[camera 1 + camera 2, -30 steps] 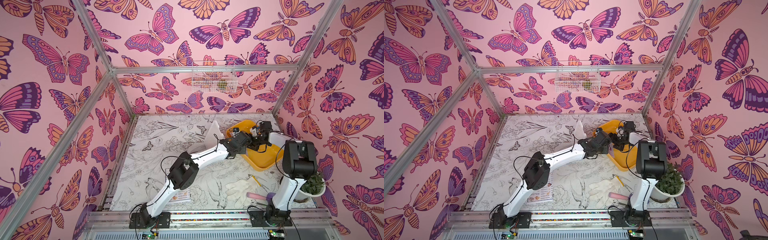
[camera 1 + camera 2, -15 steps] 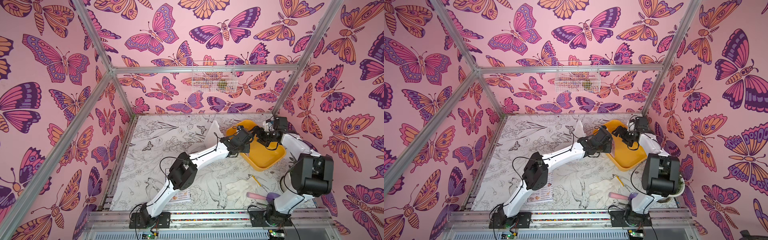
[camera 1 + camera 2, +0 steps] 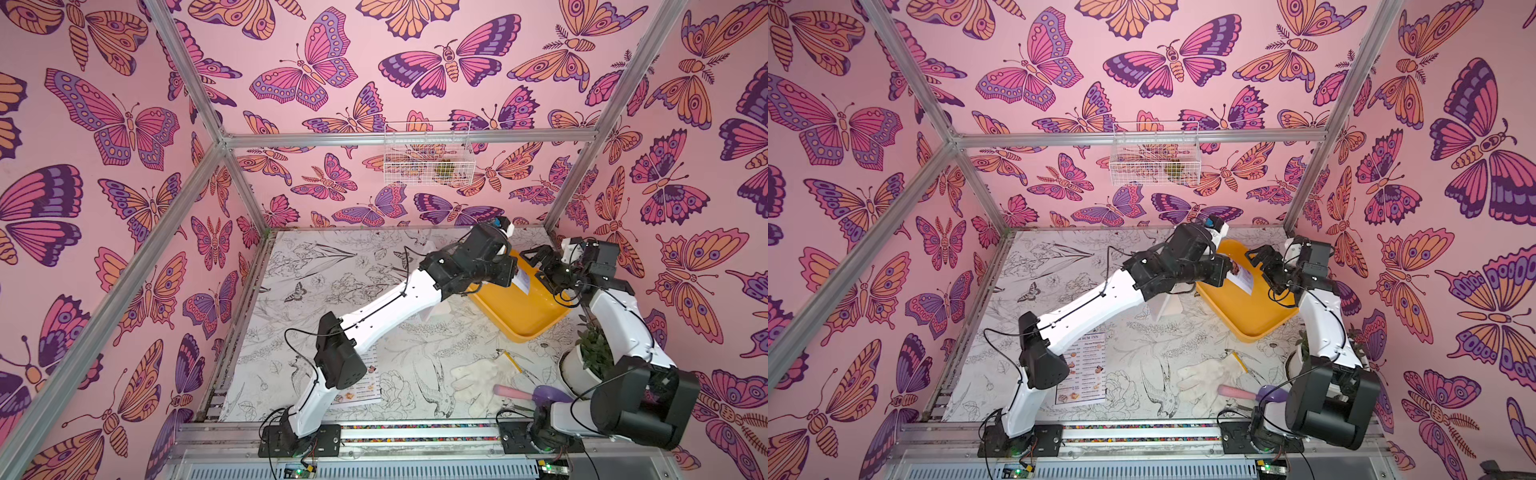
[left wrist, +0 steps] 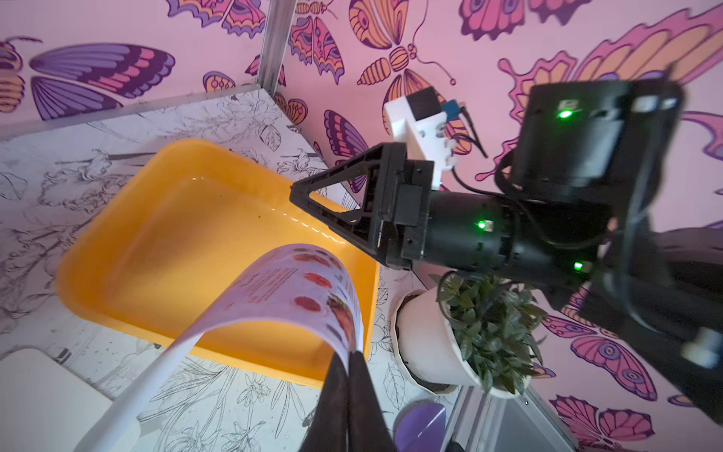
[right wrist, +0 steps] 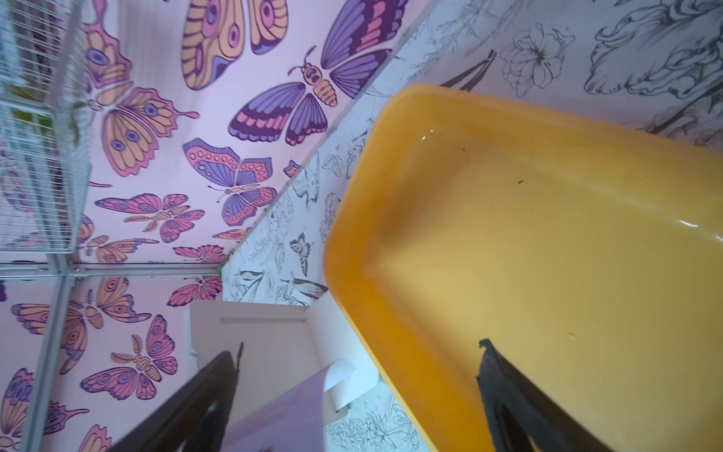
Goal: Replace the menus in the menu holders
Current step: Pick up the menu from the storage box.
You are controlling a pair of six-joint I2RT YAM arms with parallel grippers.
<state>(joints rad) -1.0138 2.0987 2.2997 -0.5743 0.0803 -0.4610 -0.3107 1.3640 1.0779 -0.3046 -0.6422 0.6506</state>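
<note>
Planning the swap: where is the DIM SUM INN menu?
In both top views the DIM SUM INN menu lies flat near the table's front edge, partly under the left arm's elbow, left of the glove.

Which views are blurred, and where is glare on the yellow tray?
Left wrist view: the right arm is smeared, a bright streak crosses the inner wall of the yellow tray. Right wrist view: the butterfly wall looks soft. Both top views: sharp.

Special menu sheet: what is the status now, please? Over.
Left gripper shut on special menu, sheet curled above yellow tray. Right gripper open, empty, close by. Menu holder beside tray.
</note>
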